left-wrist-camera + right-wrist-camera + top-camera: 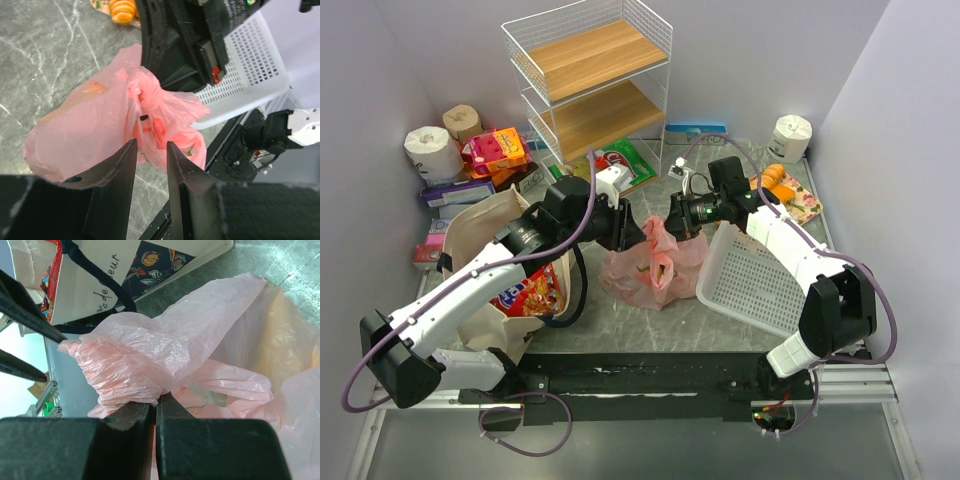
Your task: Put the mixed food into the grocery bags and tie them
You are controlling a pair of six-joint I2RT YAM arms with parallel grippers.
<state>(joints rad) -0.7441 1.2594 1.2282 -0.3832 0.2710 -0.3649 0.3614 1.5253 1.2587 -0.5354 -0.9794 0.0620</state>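
– Between the two pairs of fingers, what sits there?

– The pink plastic bag (85,120), resting on the table with its neck bunched up. The right gripper (156,404) is clenched on a twist of that plastic. The left gripper (151,146) has its fingers partway apart just short of the bunch. Pink shows in the gap, but I can't tell whether they nip it.

– So how far along is the job?

– I'd judge the pink bag filled and its tying under way, though no finished knot is clear. Off to the left of the left fingers, the canvas tote (75,300) gapes open with a red snack packet (525,293) inside and its handles untied. Beyond the right fingers an orange food piece (122,10) lies outside any bag, so some packing may be left too.

– Anything readable?

– Black script on the tote: "de", then letters ending in "eur", with the middle hidden. The packet's lettering is too small to make out.

– And beside the right fingers?

– A white basket (760,280), just beside the pink bag.
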